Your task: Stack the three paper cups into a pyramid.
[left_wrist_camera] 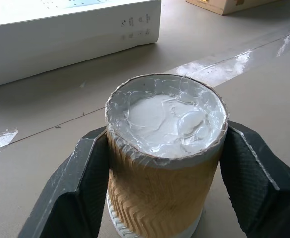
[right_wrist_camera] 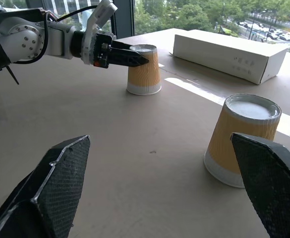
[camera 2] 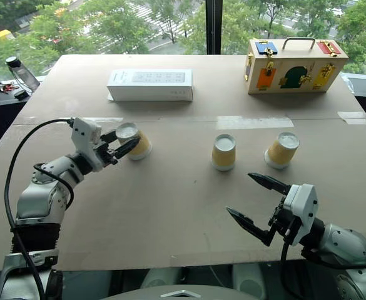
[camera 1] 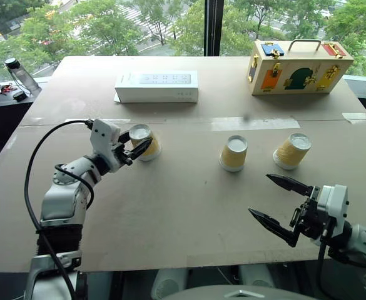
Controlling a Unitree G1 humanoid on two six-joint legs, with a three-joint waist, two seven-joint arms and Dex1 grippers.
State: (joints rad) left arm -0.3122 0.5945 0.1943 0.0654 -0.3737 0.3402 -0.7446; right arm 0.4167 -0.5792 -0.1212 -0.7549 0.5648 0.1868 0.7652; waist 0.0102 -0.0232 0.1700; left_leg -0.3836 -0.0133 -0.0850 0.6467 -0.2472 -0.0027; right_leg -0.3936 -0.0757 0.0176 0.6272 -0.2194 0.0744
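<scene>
Holding the ribbed cup [camera 1: 144,142] w/ its two black fingers, one on each side, the left gripper [camera 1: 134,145] is clenched on it, pointing about level across the desk [camera 1: 189,206]. The cup stands upside down, white base up, wide rim down on the desk, so its long axis runs straight up. It sits at the robot's left, just in front of the white box [camera 1: 157,86]. The other two cups are off to the right of it, well apart from it: the middle cup [camera 1: 234,153] and the right cup [camera 1: 291,150], both upside down too, w/ a gap between them. So the held cup has to go to the right, toward those two. The right gripper [camera 1: 281,203] hangs released, fingers wide apart, holding nothing, nearer the robot than the right cup & closest to that one. I think the left arm is best for the ribbed cup and the right arm for the right cup. A pyramid needs two cups side by side & one on top, so the pair likely has to sit closer first.
</scene>
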